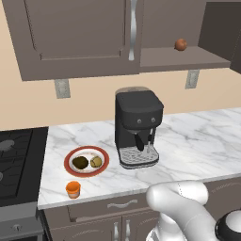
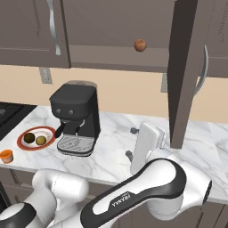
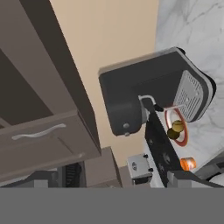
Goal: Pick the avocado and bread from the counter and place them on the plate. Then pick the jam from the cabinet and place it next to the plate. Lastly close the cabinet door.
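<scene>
On the counter (image 1: 197,141), left of the coffee machine (image 1: 136,122): the plate (image 1: 67,162), round, with a fat red rim and a speckled cream middle. On it, side by side and touching or nearly so: the avocado (image 1: 80,162), a dark, bumpy egg shape, and the bread (image 1: 96,162), a soft-looking tan lump. Put there because the job asks for both on the plate.

Just beside the plate, near the counter's front edge: the jam (image 1: 73,189), a small orange jar with a paler band lower down. Standing upright, close to the plate but not touching. Looks like the right spot for it.

Up on the wall: the cabinet (image 1: 70,37), dark grey-brown, with flat panels and curvy shiny handles. Right-hand door (image 2: 187,67) swung out toward the room, edge on, so the shelf inside shows. On that shelf: a reddish-brown ball (image 1: 180,44), not part of the job.

Over the white, grey-veined marble, right of the machine: the gripper (image 2: 130,142), spread wide and holding nothing. Probably free on purpose, ready to push the door. Left to do, by the look of it: shut that door.
</scene>
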Controlling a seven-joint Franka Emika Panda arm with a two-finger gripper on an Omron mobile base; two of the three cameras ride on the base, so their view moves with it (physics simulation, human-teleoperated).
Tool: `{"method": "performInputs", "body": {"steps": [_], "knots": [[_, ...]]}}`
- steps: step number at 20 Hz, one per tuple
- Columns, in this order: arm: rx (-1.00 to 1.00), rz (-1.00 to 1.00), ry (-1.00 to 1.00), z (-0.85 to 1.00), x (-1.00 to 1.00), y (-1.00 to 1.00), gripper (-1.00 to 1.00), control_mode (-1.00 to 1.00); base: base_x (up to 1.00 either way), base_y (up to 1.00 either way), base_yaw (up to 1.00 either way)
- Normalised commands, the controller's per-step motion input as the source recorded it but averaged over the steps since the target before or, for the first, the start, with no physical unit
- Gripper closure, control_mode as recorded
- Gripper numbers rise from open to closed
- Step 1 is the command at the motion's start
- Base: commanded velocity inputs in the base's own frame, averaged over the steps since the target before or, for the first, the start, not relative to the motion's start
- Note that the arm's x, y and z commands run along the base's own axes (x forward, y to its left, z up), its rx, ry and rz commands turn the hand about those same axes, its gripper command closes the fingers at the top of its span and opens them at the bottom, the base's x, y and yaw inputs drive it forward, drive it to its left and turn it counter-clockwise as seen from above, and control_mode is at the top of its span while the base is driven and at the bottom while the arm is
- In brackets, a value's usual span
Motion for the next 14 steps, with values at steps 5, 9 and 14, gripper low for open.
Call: {"method": "performInputs", "body": {"steps": [5, 9, 14], "knots": [[0.0, 0.0, 0.0, -0.21, 0.04, -0.03, -1.0, -1.0, 0.0, 0.0, 0.0], [0.0, 0.0, 0.0, -0.17, 0.02, -0.08, -1.0, -1.0, 0.0, 0.0, 0.0], [0.02, 0.0, 0.0, -0.07, 0.07, -0.12, -1.0, -1.0, 0.0, 0.0, 0.0]]}}
